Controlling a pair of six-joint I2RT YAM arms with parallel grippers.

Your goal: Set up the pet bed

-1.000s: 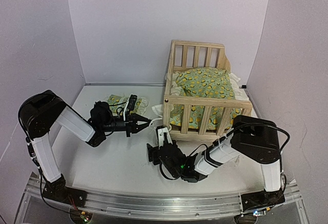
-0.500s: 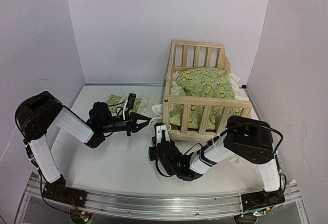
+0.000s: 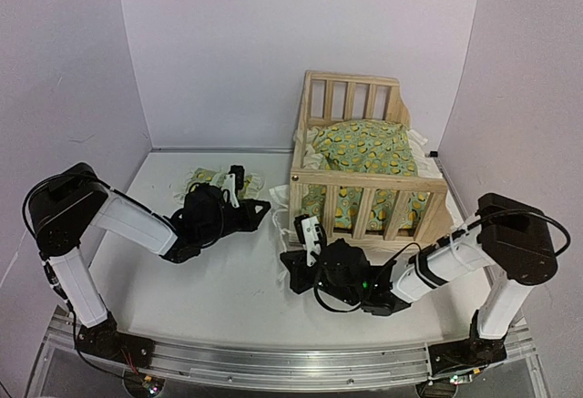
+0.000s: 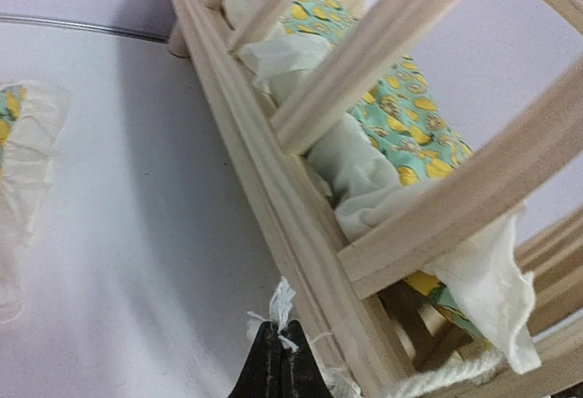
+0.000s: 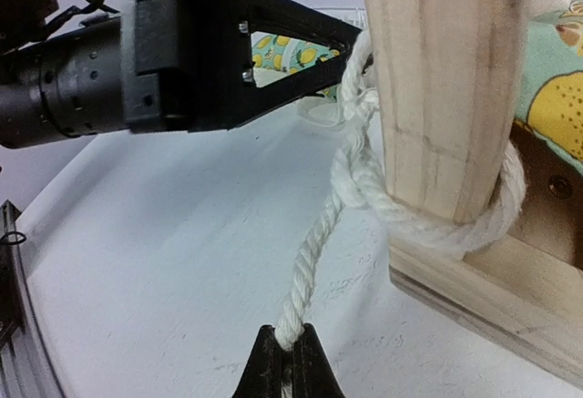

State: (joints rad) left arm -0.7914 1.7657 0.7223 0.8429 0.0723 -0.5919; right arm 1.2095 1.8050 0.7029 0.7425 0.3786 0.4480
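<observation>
The pet bed point(image 3: 368, 180), a pale slatted wooden frame, stands at the back right with its green-yellow cushion point(image 3: 364, 146) inside. The small matching pillow point(image 3: 208, 179) lies on the table to its left. A white rope point(image 5: 342, 199) is knotted round the bed's near-left corner post point(image 5: 446, 79). My right gripper point(image 5: 290, 336) is shut on the rope below the knot, a little above the table beside that post point(image 3: 291, 260). My left gripper point(image 4: 281, 332) is shut on the rope's frayed end point(image 4: 281, 303), right against the bed's left rail point(image 4: 273, 170), and points at the corner point(image 3: 266, 205).
White walls close in the table at the back and on both sides. A metal rail point(image 3: 273, 362) with both arm bases runs along the near edge. The two arms meet just left of the bed corner.
My right gripper has shut on the rope, and that arm now reaches toward the corner. The left gripper has turned, still shut.
</observation>
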